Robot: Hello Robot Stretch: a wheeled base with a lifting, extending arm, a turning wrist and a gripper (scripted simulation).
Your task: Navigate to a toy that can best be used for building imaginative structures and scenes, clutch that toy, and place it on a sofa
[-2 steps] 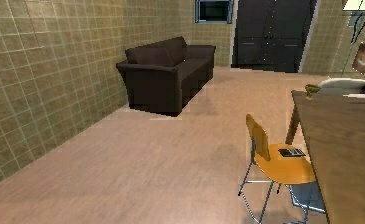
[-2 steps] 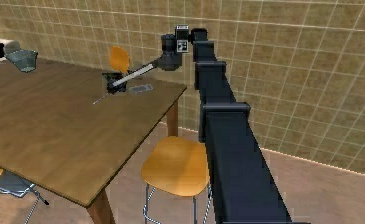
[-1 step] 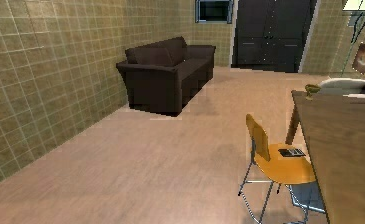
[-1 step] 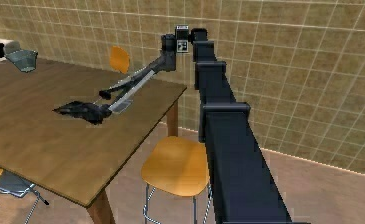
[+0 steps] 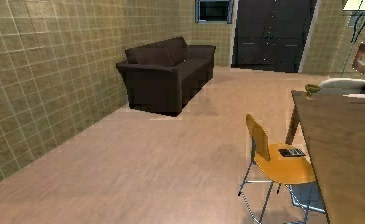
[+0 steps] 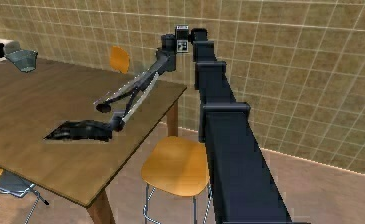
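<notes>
in the upper middle of the forward view, a dark brown sofa (image 5: pixel 162 70) is standing against a tiled wall (image 5: pixel 50 70), with bare wooden floor (image 5: pixel 140 160) stretching out in front of it. to its right, at the top of the frame, a dark double door (image 5: pixel 275 35) is showing. in the lower right an orange chair (image 5: pixel 258 138) is standing just beside the edge of a wooden tabletop (image 5: pixel 345 150), and a small flat thing (image 5: pixel 290 152) is lying on its seat. a pale armchair (image 5: pixel 340 87) is standing beyond the tabletop's far end, near the right edge.

in the arm side view, the dark arm (image 6: pixel 230 140) is rising from the bottom edge, right of the middle, toward the top centre, where two white marked squares (image 6: pixel 182 36) are sitting. from there the jaws are reaching down and left over the tabletop. their thin fingers (image 6: pixel 138 95) are ending at a dark flat thing (image 6: pixel 78 131), which is lying on the wood in the left middle of the frame. i cannot tell how the jaws are standing, nor whether they are holding anything. the thing's shape is not showing whether it is the building toy. a grey-blue bowl-like thing (image 6: pixel 23 60) is sitting on the wood at the upper left, well apart from it. a round orange seat (image 6: pixel 176 165) is standing against the tabletop's edge in the lower middle.
</notes>
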